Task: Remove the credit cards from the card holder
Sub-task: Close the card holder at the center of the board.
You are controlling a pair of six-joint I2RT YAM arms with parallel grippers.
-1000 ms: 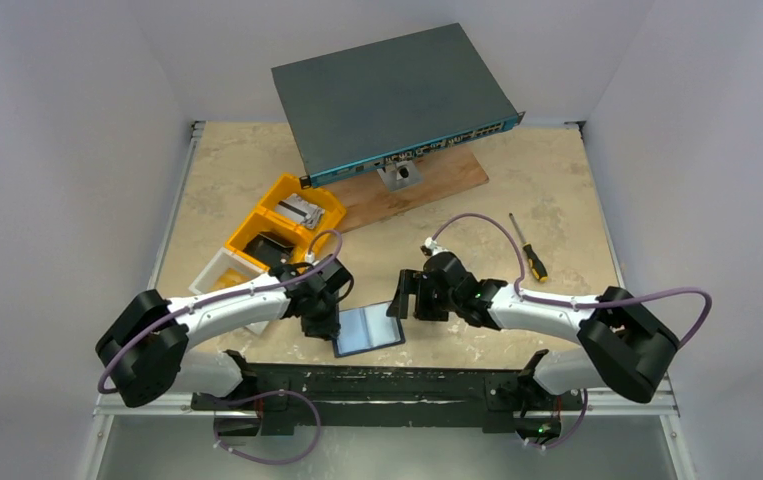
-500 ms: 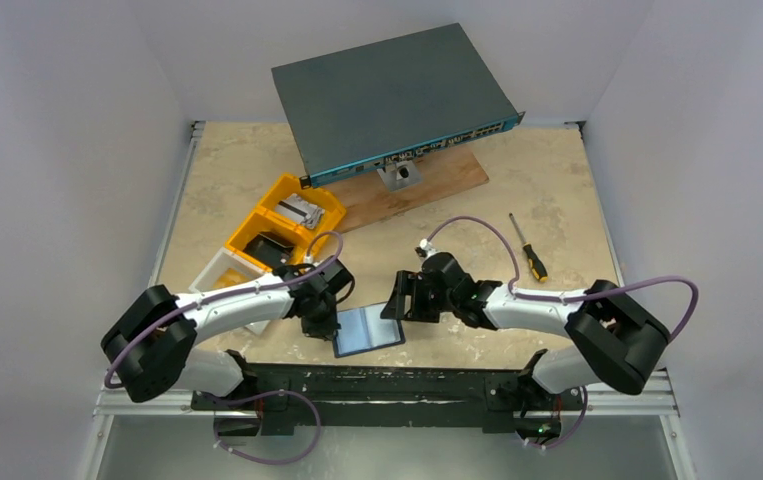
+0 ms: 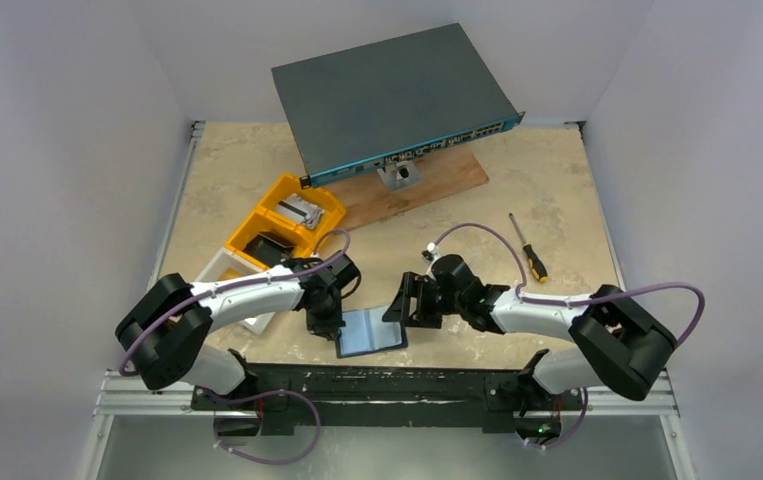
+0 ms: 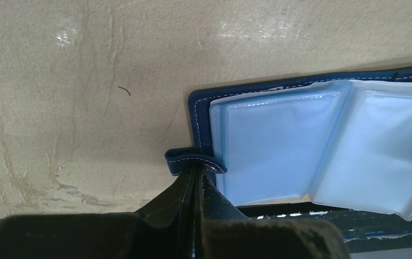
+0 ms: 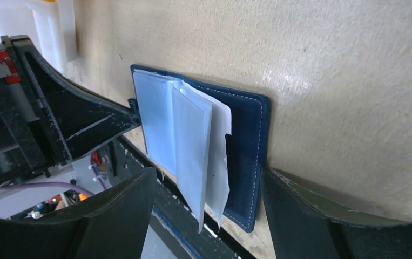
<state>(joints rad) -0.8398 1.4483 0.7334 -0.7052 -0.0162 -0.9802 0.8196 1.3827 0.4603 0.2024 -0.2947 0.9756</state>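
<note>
Card holder (image 3: 369,332) open, right tool (image 3: 398,308) closer than before

Nothing legible; markings on the network switch (image 3: 394,95) perhaps too small.

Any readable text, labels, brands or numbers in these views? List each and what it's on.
No text can be read in any view.
Grey flat network switch: pale marks along its teal port face, too small to read.
Open dark navy card holder: its clear sleeves show no print.
</note>
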